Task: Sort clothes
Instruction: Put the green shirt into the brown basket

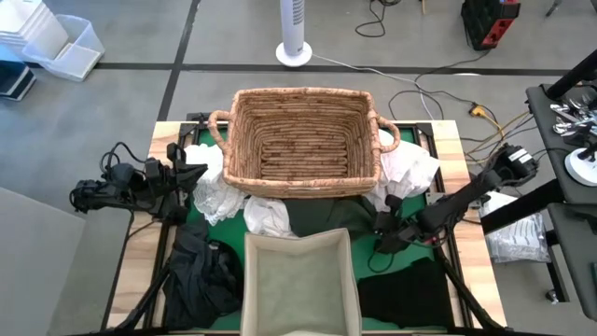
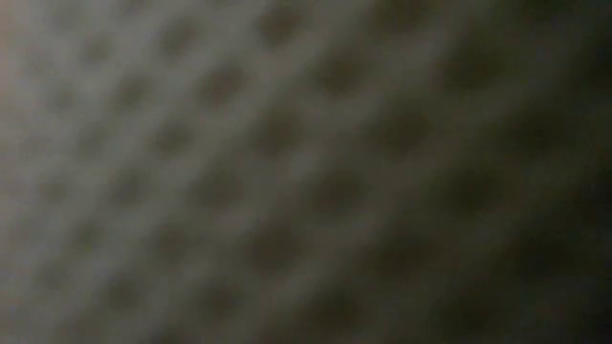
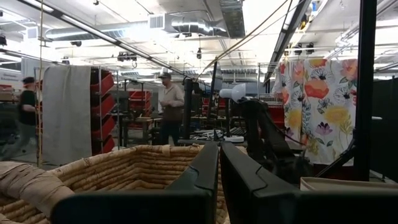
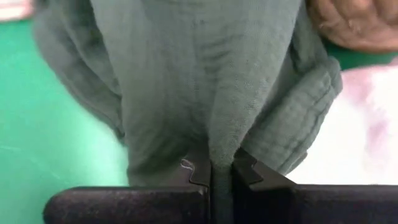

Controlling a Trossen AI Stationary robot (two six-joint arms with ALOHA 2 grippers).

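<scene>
Dark green garment pinched between right gripper's closed fingers, left gripper pressed together.

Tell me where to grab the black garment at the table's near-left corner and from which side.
Judging by the high view, take the black garment at a raised fold near its middle, coming straight down from above. It lies crumpled with ridges a two-finger pinch can close on, and the fabric bin crowds its inner side. The left gripper is nearest.
</scene>
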